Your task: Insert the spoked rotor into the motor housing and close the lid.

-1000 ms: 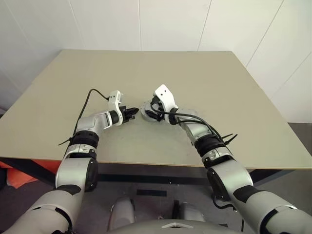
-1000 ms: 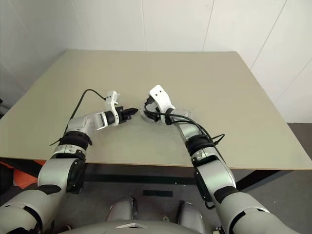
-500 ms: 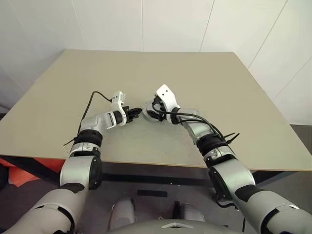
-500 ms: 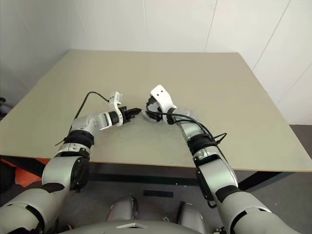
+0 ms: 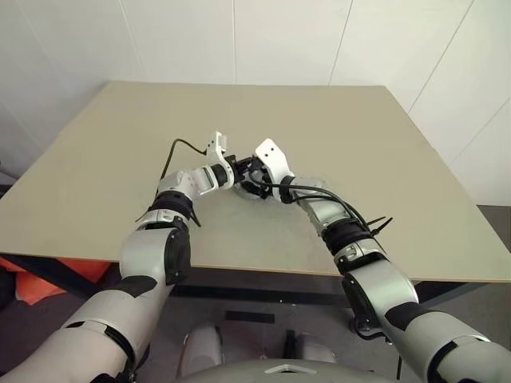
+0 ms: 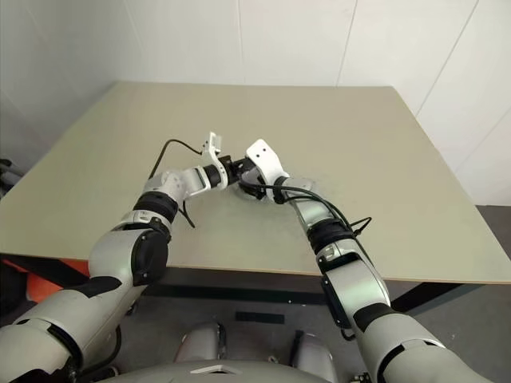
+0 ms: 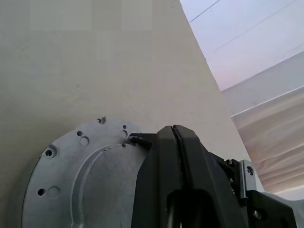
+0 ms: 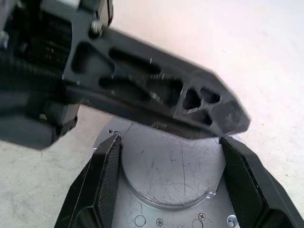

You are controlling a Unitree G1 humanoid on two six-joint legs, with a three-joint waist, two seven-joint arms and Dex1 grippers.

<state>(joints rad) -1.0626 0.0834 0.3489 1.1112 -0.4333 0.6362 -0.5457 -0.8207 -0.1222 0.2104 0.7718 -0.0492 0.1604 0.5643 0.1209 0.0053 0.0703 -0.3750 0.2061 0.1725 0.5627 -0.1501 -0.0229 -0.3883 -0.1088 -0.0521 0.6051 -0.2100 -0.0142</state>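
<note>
So the left end effector was pinched shut, empty; right end effector gaped wide around a silver plate on the desk.

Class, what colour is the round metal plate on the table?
Silver-grey plate, scratched, with small holes; the left wrist view shows it best.

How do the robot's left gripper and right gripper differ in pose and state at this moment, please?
The left gripper is shut, its two black fingers pressed flat together, while the right gripper is open, its fingers set wide apart on either side of a round silver metal part. The left gripper holds nothing and lies across above the right gripper's gap. Both are black, two-fingered, and meet over the same silver part on the table.
</note>
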